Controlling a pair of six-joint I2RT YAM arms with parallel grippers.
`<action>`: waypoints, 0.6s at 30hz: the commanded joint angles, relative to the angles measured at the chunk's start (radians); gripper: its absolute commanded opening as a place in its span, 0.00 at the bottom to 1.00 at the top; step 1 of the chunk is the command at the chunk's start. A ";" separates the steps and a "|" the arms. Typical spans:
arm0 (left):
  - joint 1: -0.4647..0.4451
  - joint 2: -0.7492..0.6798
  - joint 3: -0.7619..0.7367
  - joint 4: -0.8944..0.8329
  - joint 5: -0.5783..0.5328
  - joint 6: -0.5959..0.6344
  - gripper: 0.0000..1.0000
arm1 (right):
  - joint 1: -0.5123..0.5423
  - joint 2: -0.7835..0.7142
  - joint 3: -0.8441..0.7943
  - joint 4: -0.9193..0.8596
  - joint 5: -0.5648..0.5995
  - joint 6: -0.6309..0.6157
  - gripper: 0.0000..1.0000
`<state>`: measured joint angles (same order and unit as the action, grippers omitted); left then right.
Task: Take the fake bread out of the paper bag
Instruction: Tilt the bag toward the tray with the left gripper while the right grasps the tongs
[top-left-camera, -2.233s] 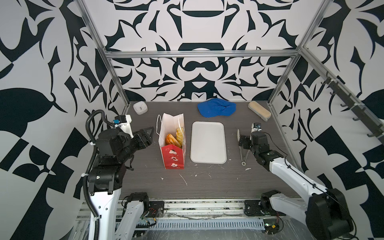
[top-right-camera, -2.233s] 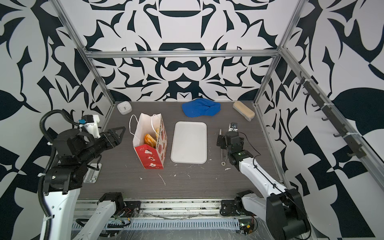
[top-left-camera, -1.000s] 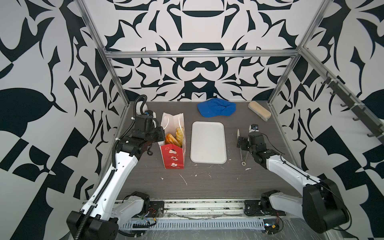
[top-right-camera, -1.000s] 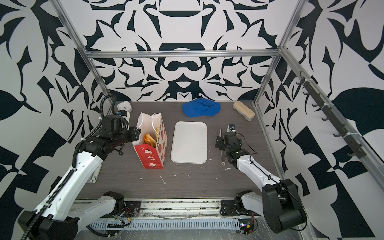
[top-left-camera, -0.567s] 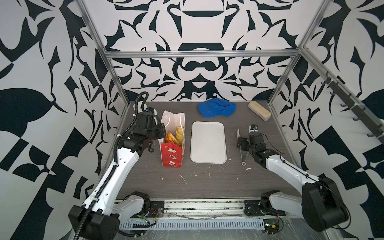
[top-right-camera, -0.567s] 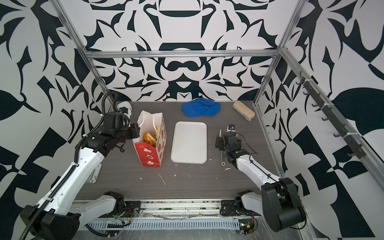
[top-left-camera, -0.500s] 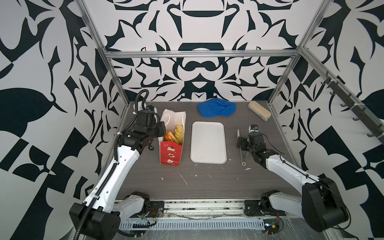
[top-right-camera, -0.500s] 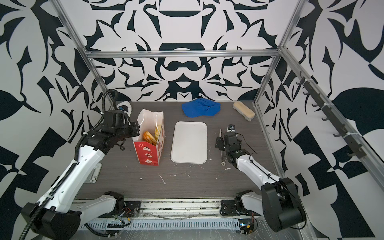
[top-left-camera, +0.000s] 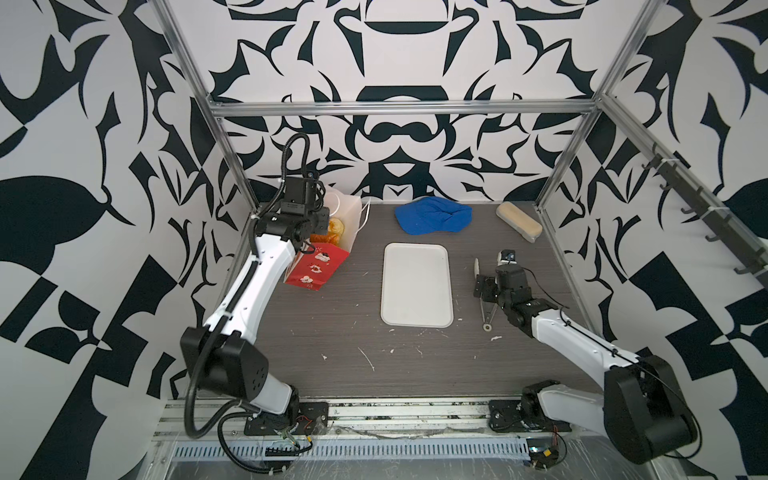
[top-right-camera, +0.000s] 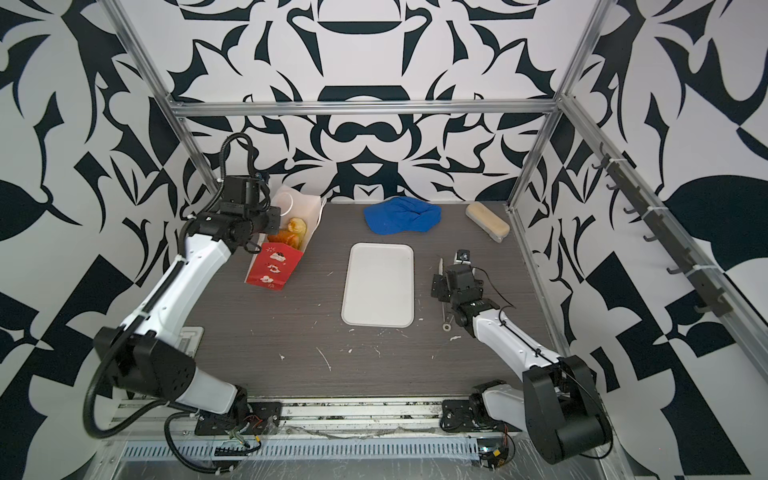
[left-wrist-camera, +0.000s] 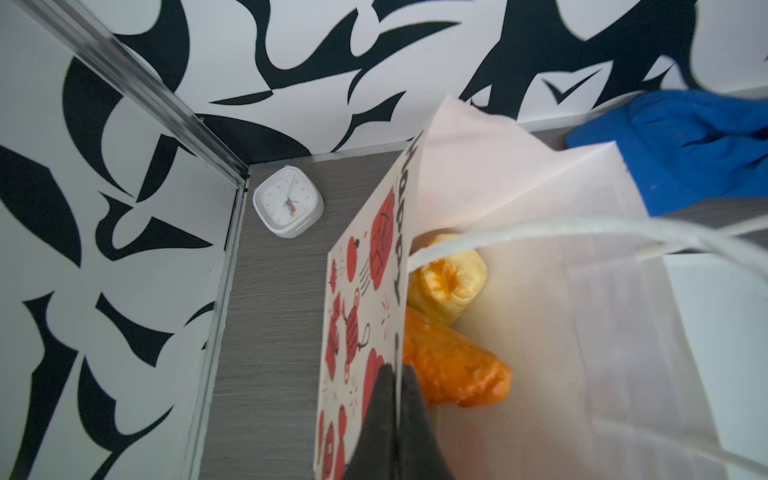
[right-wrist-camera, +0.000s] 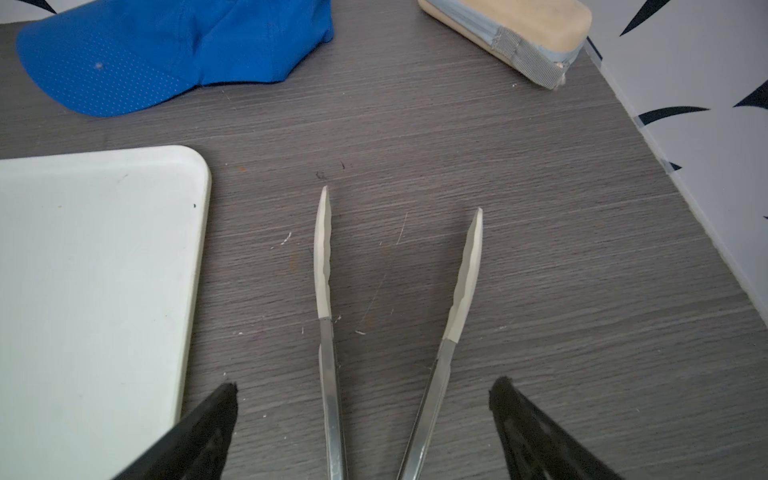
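The red-and-white paper bag stands tilted near the back left corner with its mouth open. Inside it lies fake bread. The left wrist view shows a yellow croissant and an orange-brown loaf against the white lining. My left gripper is shut on the bag's printed side wall, one finger outside and one inside. My right gripper hangs open low over the table on the right, its jaws wide on either side of metal tongs without touching them.
A white tray lies mid-table between the bag and the tongs. A blue cap and a beige block sit at the back. A small white clock sits in the back left corner, by the frame post.
My left arm reached the bag and shut on its side wall. The bag has shifted toward the back left and tipped. The right arm has moved down slightly.
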<state>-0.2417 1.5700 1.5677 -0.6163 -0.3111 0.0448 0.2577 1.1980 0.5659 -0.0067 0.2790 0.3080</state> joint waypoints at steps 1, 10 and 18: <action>0.002 0.054 0.027 0.097 -0.012 0.054 0.00 | 0.002 -0.033 0.043 -0.038 0.033 -0.008 0.98; -0.117 0.128 0.030 0.155 0.038 -0.008 0.00 | 0.002 -0.079 0.075 -0.179 0.030 0.026 0.99; -0.203 0.117 -0.036 0.166 0.028 -0.082 0.00 | -0.011 -0.119 0.089 -0.331 0.044 0.098 1.00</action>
<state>-0.4423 1.6962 1.5562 -0.4740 -0.2886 0.0120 0.2539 1.0977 0.6094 -0.2520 0.2951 0.3637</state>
